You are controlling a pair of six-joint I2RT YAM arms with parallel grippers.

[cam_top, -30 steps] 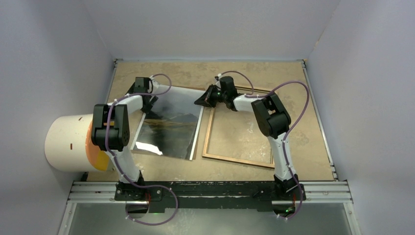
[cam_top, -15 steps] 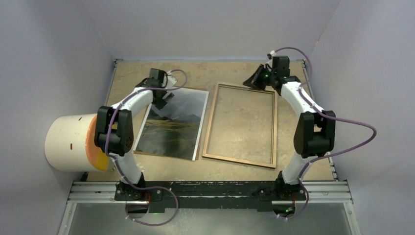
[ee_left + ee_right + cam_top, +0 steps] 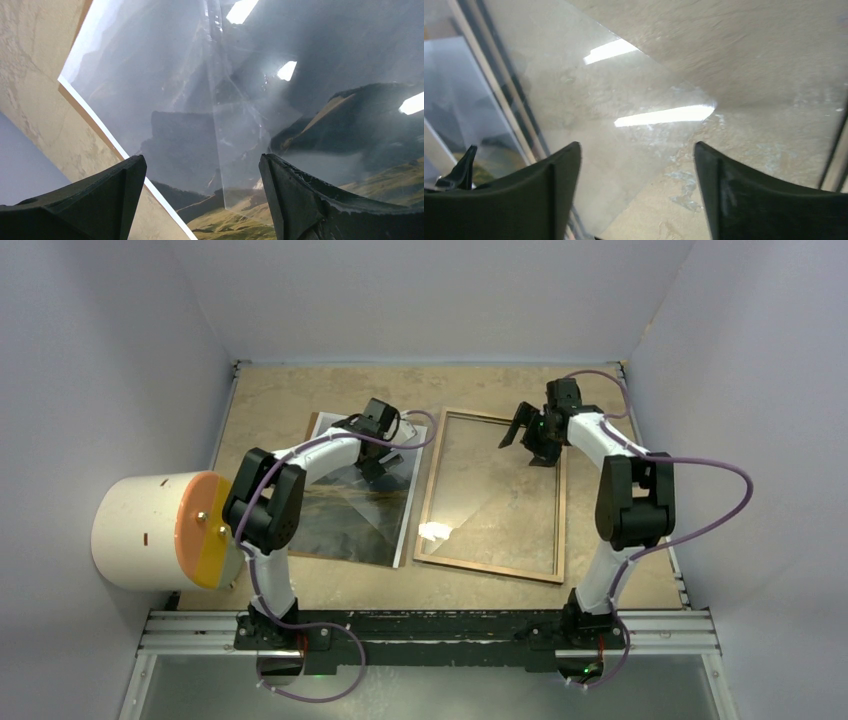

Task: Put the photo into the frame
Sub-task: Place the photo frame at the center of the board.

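Showing photo (image 3: 350, 520) beside frame (image 3: 487, 569), not yet inserted; L gripper (image 3: 201, 167) & R gripper (image 3: 636, 150) wide open, empty.

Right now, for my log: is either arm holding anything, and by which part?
Nothing held: left fingers open over the photo, right fingers open over the frame.

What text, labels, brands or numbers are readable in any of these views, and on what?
No readable text in any view.
photo: landscape print only, no caption or lettering shows.
frame: no label or brand shows.
white cylinder: a small dark mark on its side, too small to tell whether it is text.
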